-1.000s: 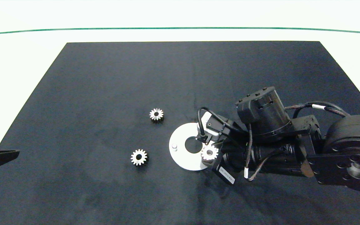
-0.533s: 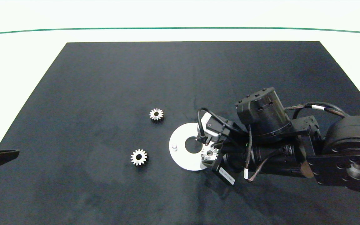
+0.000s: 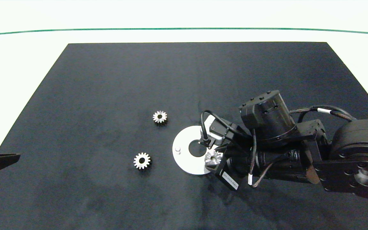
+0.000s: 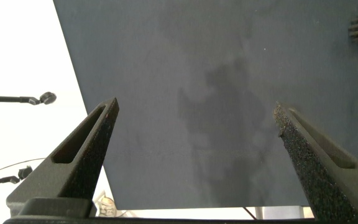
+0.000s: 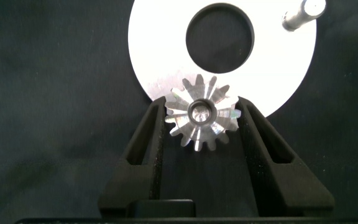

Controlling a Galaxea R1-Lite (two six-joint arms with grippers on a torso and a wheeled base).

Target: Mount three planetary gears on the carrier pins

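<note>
Currently right gripper (image 5: pixel 202 118) is pinching a gear (image 5: pixel 202 119) flat over the disc (image 5: pixel 166 50) rim, lining bore to pin; left gripper (image 4: pixel 197 130) is idling wide open at desk (image 3: pixel 107 80) edge.

shiny metal gear (image 5: pixel 202 119) (toothed), matt mat (image 3: pixel 107 95)

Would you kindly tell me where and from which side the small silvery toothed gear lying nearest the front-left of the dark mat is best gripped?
That small silvery toothed gear lies flat, centre hole up, with bare black mat all round. Come straight down from above and pinch opposite sides of its toothed rim; the hole looks too small for a finger. The right gripper appears closed on another gear; the open left gripper is free.
</note>
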